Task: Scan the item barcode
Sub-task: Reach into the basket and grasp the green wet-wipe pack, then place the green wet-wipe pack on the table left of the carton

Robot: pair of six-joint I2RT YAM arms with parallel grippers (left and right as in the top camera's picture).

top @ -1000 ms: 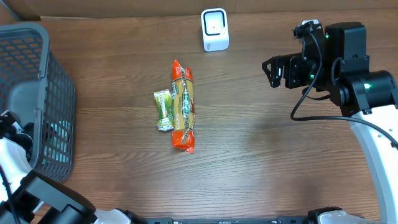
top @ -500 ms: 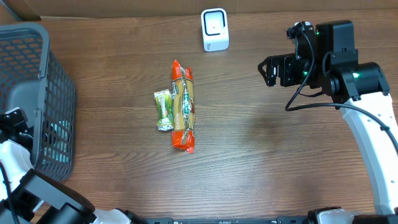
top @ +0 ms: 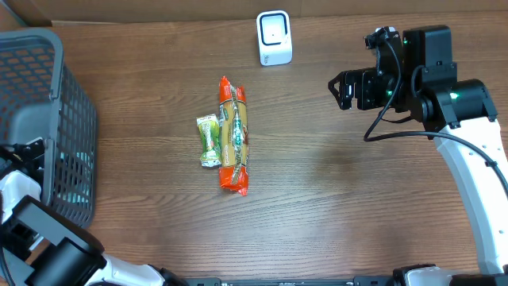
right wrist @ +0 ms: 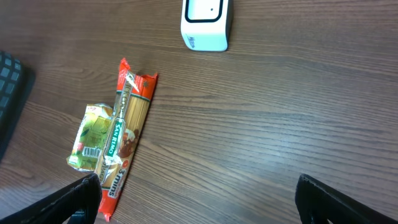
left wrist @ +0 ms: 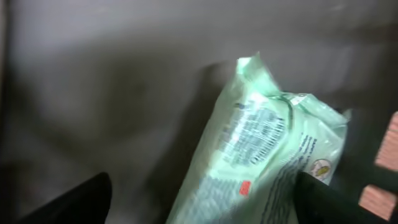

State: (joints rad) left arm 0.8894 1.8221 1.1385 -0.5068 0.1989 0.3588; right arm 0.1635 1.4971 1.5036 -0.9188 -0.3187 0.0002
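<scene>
Claw on left [left wrist: 202, 182] spread wide, poised over pale green packet [left wrist: 261, 149] lying inside basket [top: 32, 48]; centre on packet's midsection, close gently to avoid crushing, then lift toward scanner [top: 275, 37]. Right claw [top: 343, 91] likewise apart, empty, above tabletop [top: 317, 199].

A pale green packet [left wrist: 261, 143] with fine dark print and a small red mark lies slanted on a blurred grey surface [left wrist: 93, 74], its lower end between two dark fingertips [left wrist: 68, 202] set wide apart, the right one just beside it.
</scene>
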